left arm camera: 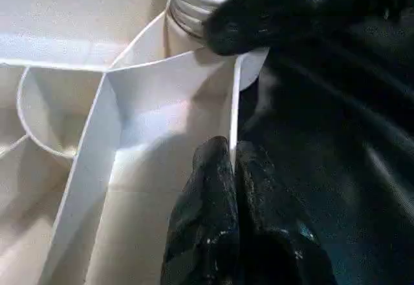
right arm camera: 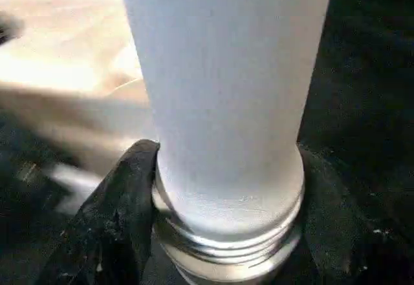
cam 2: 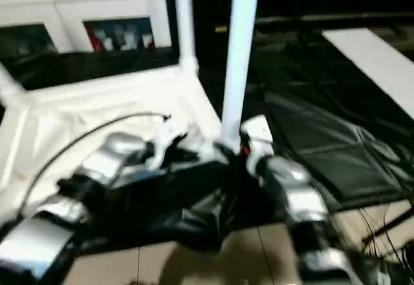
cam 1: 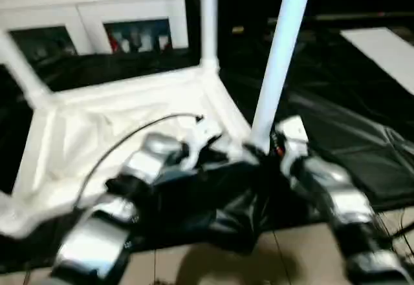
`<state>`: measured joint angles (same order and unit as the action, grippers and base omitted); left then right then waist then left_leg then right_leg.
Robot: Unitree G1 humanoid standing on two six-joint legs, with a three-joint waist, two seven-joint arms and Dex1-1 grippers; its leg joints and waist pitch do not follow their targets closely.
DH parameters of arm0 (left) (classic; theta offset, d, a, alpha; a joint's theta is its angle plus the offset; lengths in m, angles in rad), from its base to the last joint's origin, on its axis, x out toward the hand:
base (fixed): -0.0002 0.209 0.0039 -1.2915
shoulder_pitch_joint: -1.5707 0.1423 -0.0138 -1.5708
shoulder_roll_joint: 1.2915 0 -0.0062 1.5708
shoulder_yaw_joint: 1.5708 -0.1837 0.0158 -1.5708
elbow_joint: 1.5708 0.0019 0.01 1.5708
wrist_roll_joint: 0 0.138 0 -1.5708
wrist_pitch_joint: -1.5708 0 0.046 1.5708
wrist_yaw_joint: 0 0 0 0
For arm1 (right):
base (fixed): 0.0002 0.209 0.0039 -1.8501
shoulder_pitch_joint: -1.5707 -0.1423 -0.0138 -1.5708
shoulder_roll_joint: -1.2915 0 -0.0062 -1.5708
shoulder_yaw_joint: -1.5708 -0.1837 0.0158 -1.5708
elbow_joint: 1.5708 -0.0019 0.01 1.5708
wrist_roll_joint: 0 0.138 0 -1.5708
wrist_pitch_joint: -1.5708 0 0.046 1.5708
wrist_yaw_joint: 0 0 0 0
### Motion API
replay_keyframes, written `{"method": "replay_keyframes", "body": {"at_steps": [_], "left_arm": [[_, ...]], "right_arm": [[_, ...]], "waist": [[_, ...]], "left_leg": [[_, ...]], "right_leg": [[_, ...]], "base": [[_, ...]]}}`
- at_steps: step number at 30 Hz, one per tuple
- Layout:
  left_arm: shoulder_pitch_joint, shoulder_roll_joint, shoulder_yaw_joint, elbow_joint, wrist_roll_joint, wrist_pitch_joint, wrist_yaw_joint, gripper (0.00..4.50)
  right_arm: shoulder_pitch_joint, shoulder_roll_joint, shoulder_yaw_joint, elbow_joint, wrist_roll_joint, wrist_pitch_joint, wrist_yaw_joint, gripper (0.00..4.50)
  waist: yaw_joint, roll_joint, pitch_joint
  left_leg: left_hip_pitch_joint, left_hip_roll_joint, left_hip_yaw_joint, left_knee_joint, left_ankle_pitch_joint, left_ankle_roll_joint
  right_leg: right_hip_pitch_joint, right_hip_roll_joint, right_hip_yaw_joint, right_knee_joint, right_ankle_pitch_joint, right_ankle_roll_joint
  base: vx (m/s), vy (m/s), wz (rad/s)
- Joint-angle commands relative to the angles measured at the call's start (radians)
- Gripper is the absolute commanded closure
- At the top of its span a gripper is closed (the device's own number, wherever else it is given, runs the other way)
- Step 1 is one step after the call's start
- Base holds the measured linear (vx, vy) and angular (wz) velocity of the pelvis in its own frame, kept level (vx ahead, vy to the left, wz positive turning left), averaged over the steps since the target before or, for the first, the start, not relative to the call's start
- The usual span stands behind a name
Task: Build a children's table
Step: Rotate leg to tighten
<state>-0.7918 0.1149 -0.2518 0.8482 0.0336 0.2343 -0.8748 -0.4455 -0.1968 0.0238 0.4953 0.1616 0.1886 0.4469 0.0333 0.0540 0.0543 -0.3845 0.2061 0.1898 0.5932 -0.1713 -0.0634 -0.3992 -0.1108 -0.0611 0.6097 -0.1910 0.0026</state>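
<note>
While the white tabletop (cam 1: 123, 123) lies upside down on black plastic sheeting (cam 1: 336, 136), with its ribbed underside facing up, a white tube leg (cam 1: 283, 52) stands tilted at the near right corner socket, its threaded end at the mouth of that socket. The right gripper (right arm camera: 226, 233) is clamped around this leg just above the threads, one black finger (right arm camera: 110, 214) on each side of the tube. A second leg (cam 1: 208, 20) stands upright in the far right corner socket, and a third leg (cam 1: 19, 68) rises at an angle from the far left corner.

The left gripper (left arm camera: 234, 168) is closed on the thin outer wall of the tabletop just beside the near right socket, its two fingers pressed together with the rim's edge between them. In the left wrist view, a black finger of the right gripper (left arm camera: 259, 20) shows against the ringed base of the leg.

Both silver forearms reach in from the near side, the left forearm (cam 1: 123, 188) over the tabletop and the right forearm (cam 1: 336, 201) over the sheeting. Behind the tabletop stands a white cabinet (cam 1: 97, 13) with glass doors. A pale tiled floor (cam 1: 213, 259) shows at the near edge, and a white flat panel (cam 1: 388, 52) lies on the sheeting to the far right.
</note>
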Motion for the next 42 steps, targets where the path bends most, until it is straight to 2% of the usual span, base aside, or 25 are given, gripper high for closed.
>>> {"method": "replay_keyframes", "body": {"at_steps": [1, 4, 6, 9, 11, 12, 15, 18, 21, 22, 24, 25, 26, 27, 29, 31, 32, 33, 34, 35, 36, 38, 39, 40, 42], "left_arm": [[-0.031, -0.051, 0.049, 0.085, -0.015, 0.004, 0.186, 4.50], [-0.054, -0.086, 0.061, 0.129, -0.014, -0.008, 0.259, 4.50], [-0.061, -0.096, 0.058, 0.141, -0.009, -0.015, 0.271, 4.50], [-0.069, -0.107, 0.053, 0.155, 0.005, -0.030, 0.266, 4.50], [-0.070, -0.110, 0.047, 0.158, 0.013, -0.039, 0.249, 4.50], [-0.067, -0.107, 0.039, 0.155, 0.020, -0.045, 0.229, 4.50], [-0.062, -0.097, 0.017, 0.153, 0.027, -0.066, 0.175, 4.50], [-0.048, -0.081, -0.003, 0.139, 0.024, -0.092, 0.104, 4.50], [-0.024, -0.054, -0.025, 0.097, 0.021, -0.104, 0.021, 4.50], [-0.017, -0.046, -0.032, 0.086, 0.022, -0.118, -0.006, 4.50], [0.007, -0.015, -0.048, 0.045, 0.019, -0.142, -0.101, 4.50], [0.010, -0.012, -0.049, 0.042, 0.018, -0.145, -0.110, 4.50], [0.010, -0.011, -0.050, 0.041, 0.018, -0.146, -0.112, 4.50], [0.015, 0.002, -0.056, 0.031, 0.021, -0.145, -0.138, 4.50], [0.033, 0.027, -0.067, -0.008, 0.002, -0.153, -0.225, 4.50], [0.039, 0.034, -0.070, -0.023, -0.007, -0.155, -0.252, 4.50], [0.046, 0.045, -0.073, -0.044, -0.018, -0.152, -0.284, 4.50], [0.052, 0.055, -0.076, -0.062, -0.025, -0.149, -0.308, 4.50], [0.057, 0.064, -0.079, -0.079, -0.030, -0.148, -0.328, 4.50], [0.061, 0.070, -0.080, -0.091, -0.032, -0.146, -0.339, 4.50], [0.067, 0.080, -0.083, -0.107, -0.035, -0.143, -0.359, 4.50], [0.074, 0.092, -0.088, -0.127, -0.038, -0.141, -0.386, 4.50], [0.082, 0.102, -0.090, -0.145, -0.042, -0.136, -0.413, 4.50], [0.082, 0.103, -0.090, -0.147, -0.042, -0.135, -0.415, 4.50], [0.092, 0.116, -0.091, -0.165, -0.044, -0.128, -0.435, 4.50]], "right_arm": [[-0.034, 0.082, -0.039, 0.103, 0.008, 0.010, -0.192, 1.82], [-0.080, 0.130, -0.055, 0.173, -0.002, -0.007, -0.298, 1.82], [-0.101, 0.143, -0.050, 0.203, -0.016, -0.015, -0.324, 1.82], [-0.129, 0.163, -0.043, 0.238, -0.025, -0.041, -0.306, 1.82], [-0.136, 0.173, -0.040, 0.244, -0.025, -0.063, -0.274, 1.82], [-0.130, 0.183, -0.052, 0.229, -0.002, -0.077, -0.231, 1.12], [-0.107, 0.172, -0.031, 0.183, -0.006, -0.116, -0.174, 1.05], [-0.081, 0.136, -0.026, 0.132, -0.001, -0.134, -0.139, 0.70], [-0.034, 0.071, -0.013, 0.028, 0.014, -0.098, -0.060, 0.60], [-0.021, 0.048, -0.007, 0.004, 0.012, -0.092, -0.035, 0.34], [0.037, -0.064, 0.008, -0.095, 0.013, -0.049, 0.095, 0.27], [0.043, -0.075, 0.009, -0.104, 0.012, -0.044, 0.109, 0.22], [0.044, -0.078, 0.009, -0.106, 0.012, -0.043, 0.113, 0.11], [0.066, -0.128, 0.024, -0.140, 0.026, -0.021, 0.197, 0.11], [0.111, -0.217, 0.062, -0.205, 0.040, -0.015, 0.347, 0.11], [0.125, -0.238, 0.071, -0.229, 0.056, -0.009, 0.390, 0.11], [0.137, -0.251, 0.071, -0.254, 0.083, 0.010, 0.424, 0.11], [0.148, -0.264, 0.072, -0.280, 0.109, 0.028, 0.458, 0.11], [0.158, -0.275, 0.079, -0.302, 0.125, 0.041, 0.486, 0.11], [0.164, -0.284, 0.083, -0.318, 0.134, 0.053, 0.501, 0.11], [0.171, -0.296, 0.093, -0.331, 0.137, 0.059, 0.520, 0.11], [0.172, -0.303, 0.099, -0.329, 0.132, 0.060, 0.529, 0.11], [0.165, -0.298, 0.097, -0.318, 0.113, 0.051, 0.524, 0.11], [0.165, -0.298, 0.097, -0.317, 0.111, 0.049, 0.523, 0.11], [0.156, -0.290, 0.096, -0.303, 0.106, 0.041, 0.522, 0.11]], "waist": [[0.000, -0.006, -0.064], [-0.002, -0.006, -0.065], [-0.002, -0.007, -0.067], [-0.001, -0.007, -0.068], [-0.001, -0.007, -0.066], [-0.002, -0.007, -0.066], [-0.001, -0.009, -0.067], [0.000, -0.012, -0.070], [0.006, -0.014, -0.074], [0.007, -0.013, -0.073], [0.011, -0.014, -0.071], [0.016, -0.015, -0.070], [0.016, -0.015, -0.070], [0.018, -0.010, -0.068], [0.026, -0.011, -0.064], [0.028, -0.012, -0.065], [0.029, -0.008, -0.066], [0.030, -0.011, -0.067], [0.032, -0.006, -0.067], [0.032, -0.008, -0.067], [0.033, -0.004, -0.066], [0.032, -0.006, -0.066], [0.031, -0.004, -0.066], [0.032, 0.002, -0.065], [0.034, -0.001, -0.065]], "left_leg": [[0.014, 0.007, -0.007, -0.073, -0.245, 0.018], [0.015, 0.006, -0.006, -0.072, -0.242, 0.020], [0.013, 0.005, -0.006, -0.072, -0.234, 0.026], [0.009, 0.005, -0.006, -0.071, -0.206, 0.045], [0.010, 0.005, -0.005, -0.071, -0.218, 0.051], [0.011, 0.006, -0.005, -0.072, -0.230, 0.054], [0.008, 0.008, -0.007, -0.073, -0.225, 0.063], [0.009, 0.008, -0.005, -0.069, -0.186, 0.081], [0.007, 0.009, -0.003, -0.063, -0.134, 0.115], [0.007, 0.010, -0.004, -0.064, -0.132, 0.119], [0.008, 0.010, -0.003, -0.063, -0.139, 0.125], [0.012, 0.013, -0.001, -0.063, -0.152, 0.127], [0.012, 0.013, -0.001, -0.063, -0.152, 0.127], [0.012, 0.013, -0.001, -0.067, -0.179, 0.116], [0.015, 0.019, -0.002, -0.070, -0.228, 0.099], [0.011, 0.018, -0.002, -0.070, -0.219, 0.096], [0.011, 0.018, -0.003, -0.070, -0.217, 0.094], [0.011, 0.018, -0.003, -0.070, -0.211, 0.099], [0.011, 0.019, -0.004, -0.070, -0.206, 0.101], [0.011, 0.020, -0.003, -0.069, -0.202, 0.104], [0.012, 0.020, -0.003, -0.070, -0.204, 0.105], [0.010, 0.020, -0.003, -0.070, -0.201, 0.103], [0.013, 0.020, -0.003, -0.070, -0.210, 0.097], [0.014, 0.021, -0.003, -0.071, -0.214, 0.092], [0.013, 0.020, -0.003, -0.071, -0.216, 0.082]], "right_leg": [[0.044, -0.024, 0.026, -0.083, -0.197, -0.223], [0.042, -0.023, 0.025, -0.084, -0.185, -0.225], [0.046, -0.023, 0.024, -0.083, -0.165, -0.224], [0.050, -0.024, 0.023, -0.079, -0.118, -0.230], [0.050, -0.025, 0.022, -0.082, -0.135, -0.231], [0.049, -0.025, 0.022, -0.084, -0.151, -0.230], [0.052, -0.027, 0.023, -0.083, -0.141, -0.226], [0.054, -0.026, 0.023, -0.077, -0.085, -0.243], [0.057, -0.026, 0.024, -0.067, -0.014, -0.260], [0.057, -0.026, 0.024, -0.068, -0.012, -0.261], [0.059, -0.023, 0.023, -0.070, -0.023, -0.262], [0.056, -0.025, 0.026, -0.074, -0.040, -0.260], [0.056, -0.025, 0.026, -0.074, -0.040, -0.260], [0.054, -0.025, 0.024, -0.076, -0.090, -0.255], [0.053, -0.029, 0.027, -0.084, -0.164, -0.237], [0.054, -0.028, 0.027, -0.082, -0.156, -0.239], [0.052, -0.028, 0.027, -0.080, -0.146, -0.242], [0.055, -0.027, 0.027, -0.079, -0.129, -0.245], [0.054, -0.027, 0.026, -0.077, -0.119, -0.249], [0.054, -0.026, 0.027, -0.077, -0.110, -0.251], [0.052, -0.026, 0.026, -0.076, -0.104, -0.257], [0.051, -0.027, 0.025, -0.075, -0.100, -0.261], [0.049, -0.027, 0.025, -0.076, -0.113, -0.262], [0.047, -0.028, 0.025, -0.076, -0.119, -0.262], [0.048, -0.027, 0.026, -0.076, -0.115, -0.264]], "base": [[0.000, 0.000, 0.00], [0.000, 0.000, 0.00], [0.000, 0.000, 0.00], [0.000, 0.000, 0.00], [0.000, 0.000, 0.00], [0.000, 0.000, 0.00], [0.000, 0.000, 0.00], [0.000, 0.000, 0.00], [0.000, 0.000, 0.00], [0.000, 0.000, 0.00], [0.000, 0.000, 0.00], [0.000, 0.000, 0.00], [0.000, 0.000, 0.00], [0.000, 0.000, 0.00], [0.000, 0.000, 0.00], [0.000, 0.000, 0.00], [0.000, 0.000, 0.00], [0.000, 0.000, 0.00], [0.000, 0.000, 0.00], [0.000, 0.000, 0.00], [0.000, 0.000, 0.00], [0.000, 0.000, 0.00], [0.000, 0.000, 0.00], [0.000, 0.000, 0.00], [0.000, 0.000, 0.00]]}}
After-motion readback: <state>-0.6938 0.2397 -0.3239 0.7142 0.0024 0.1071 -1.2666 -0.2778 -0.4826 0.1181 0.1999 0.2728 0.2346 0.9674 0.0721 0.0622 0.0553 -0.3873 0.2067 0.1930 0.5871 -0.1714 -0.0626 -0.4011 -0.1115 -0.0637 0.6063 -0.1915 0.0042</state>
